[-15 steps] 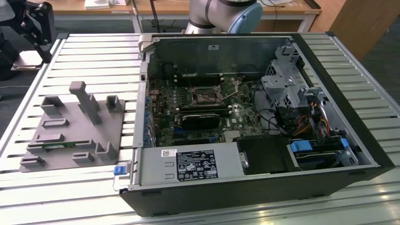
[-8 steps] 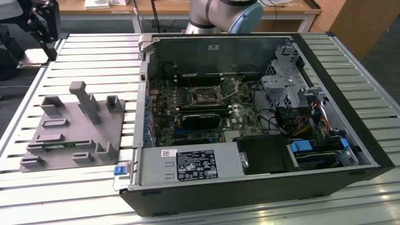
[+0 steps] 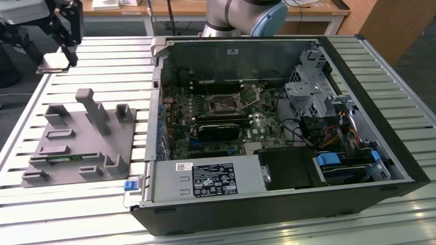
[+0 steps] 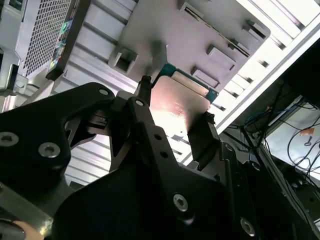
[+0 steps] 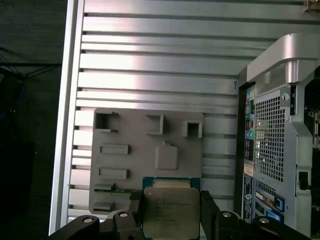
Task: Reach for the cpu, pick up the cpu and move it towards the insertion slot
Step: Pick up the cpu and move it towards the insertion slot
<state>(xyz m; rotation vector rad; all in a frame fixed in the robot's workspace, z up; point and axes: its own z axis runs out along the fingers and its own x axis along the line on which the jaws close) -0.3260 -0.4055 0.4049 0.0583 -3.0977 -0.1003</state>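
Ribbed aluminium table (image 3: 81,66) beneath, the black gripper (image 5: 170,212) hangs high, its fingers (image 5: 212,220) clamped on one shiny silver square cpu (image 5: 170,210) between them. Carrying is under way (judging by the lift); one silver-framed insertion slot (image 3: 225,104) lies well apart inside the open case.

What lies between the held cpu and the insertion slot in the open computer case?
In the exterior view, the slatted table and the case's side wall lie between the cpu and insertion slot.
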